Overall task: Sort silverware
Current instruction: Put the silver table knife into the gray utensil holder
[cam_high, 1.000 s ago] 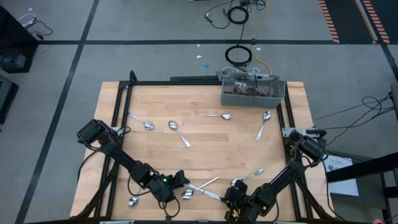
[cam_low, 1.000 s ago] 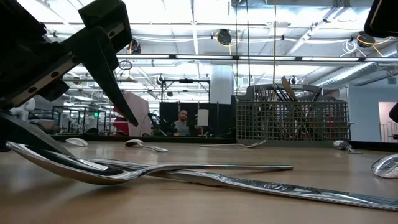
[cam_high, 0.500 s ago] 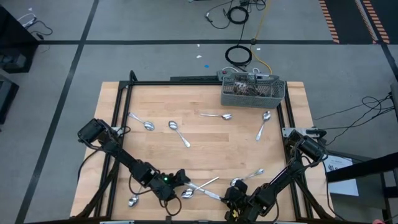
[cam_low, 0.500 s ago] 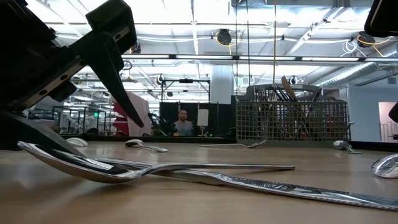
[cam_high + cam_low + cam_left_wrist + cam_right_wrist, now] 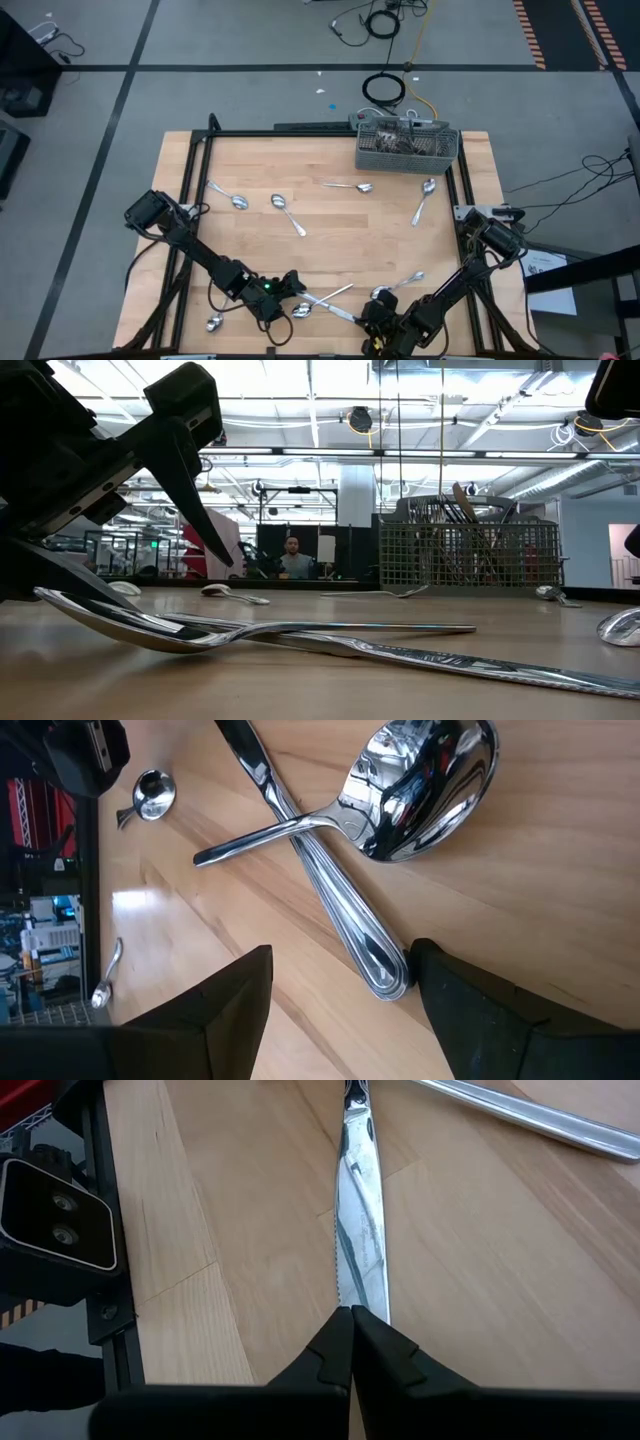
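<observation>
**Left claw wide open over crossed spoon and knife; right claw shut, empty**

Left gripper [image 5: 291, 284] sits low at the near edge of the table [image 5: 330, 240], fingers spread wide, holding nothing. Left wrist view: the two dark fingers [image 5: 225, 1010] straddle the butt end of a knife [image 5: 320, 885], which lies flat just ahead of them. A big spoon [image 5: 400, 785] lies across that knife, bowl further out ahead of the claw, handle crossing over the knife shaft. Low view: same spoon [image 5: 150, 632] and knife [image 5: 450, 660] lie on the wood, the open left claw [image 5: 130, 550] above the spoon bowl, one finger angled down, the other low beside the bowl. Contact with the spoon: cannot tell.

Right gripper [image 5: 372, 322] is also at the near edge, just beside the left one, fingers pressed together, gripping nothing. Right wrist view: closed fingertips [image 5: 350, 1345] point at a knife blade [image 5: 360, 1230] lying flat straight ahead of them, tips right at its end.

Rest of the silverware is loose on the table, well beyond both claws: a spoon [image 5: 398, 285] just past the right claw, a spoon [image 5: 213, 323] beside the left arm, spoons [image 5: 228, 195], [image 5: 287, 213], [image 5: 350, 186], [image 5: 424, 200] further out. More pieces stand in the grey mesh basket [image 5: 406, 148] at the far edge, far ahead of the right claw.
</observation>
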Available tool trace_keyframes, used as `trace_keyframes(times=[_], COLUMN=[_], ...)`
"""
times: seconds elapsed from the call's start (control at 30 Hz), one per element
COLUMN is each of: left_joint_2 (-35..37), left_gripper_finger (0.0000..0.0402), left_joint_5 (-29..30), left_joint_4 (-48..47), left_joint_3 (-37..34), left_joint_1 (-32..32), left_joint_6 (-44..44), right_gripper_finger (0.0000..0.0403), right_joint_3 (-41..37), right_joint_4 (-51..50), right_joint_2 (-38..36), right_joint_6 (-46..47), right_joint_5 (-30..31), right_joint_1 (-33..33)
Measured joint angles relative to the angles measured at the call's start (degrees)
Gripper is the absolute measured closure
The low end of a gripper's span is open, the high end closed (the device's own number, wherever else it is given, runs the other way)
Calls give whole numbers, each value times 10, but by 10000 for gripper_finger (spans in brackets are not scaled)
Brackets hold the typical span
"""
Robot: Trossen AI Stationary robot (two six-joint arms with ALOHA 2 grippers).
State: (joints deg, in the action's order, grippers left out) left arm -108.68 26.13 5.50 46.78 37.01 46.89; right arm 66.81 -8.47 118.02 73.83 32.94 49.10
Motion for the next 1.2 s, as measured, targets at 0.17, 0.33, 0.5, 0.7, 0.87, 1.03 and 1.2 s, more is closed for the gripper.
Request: trace_keyframes(times=[0.17,0.33,0.5,0.7,0.87,1.03,1.2], left_joint_2=[0,0,0,0,0,0,-1], left_gripper_finger=[142,142,142,142,153,159,159], left_joint_5=[3,3,0,-16,-46,-57,-59], left_joint_4=[-1,1,1,11,20,22,43], left_joint_3=[0,0,0,0,4,5,6], left_joint_1=[7,17,18,2,-4,-6,-6], left_joint_6=[0,4,4,6,81,107,137], right_gripper_finger=[403,403,403,403,403,403,403], right_joint_3=[0,2,3,2,2,1,0], right_joint_4=[-1,-29,-55,-77,-81,-78,-74], right_joint_2=[0,-2,-3,-2,-2,-2,-2], right_joint_6=[-11,-4,6,5,5,5,5], right_joint_5=[-12,-39,-41,-42,-42,-42,-44], right_joint_1=[3,11,13,13,13,11,6])
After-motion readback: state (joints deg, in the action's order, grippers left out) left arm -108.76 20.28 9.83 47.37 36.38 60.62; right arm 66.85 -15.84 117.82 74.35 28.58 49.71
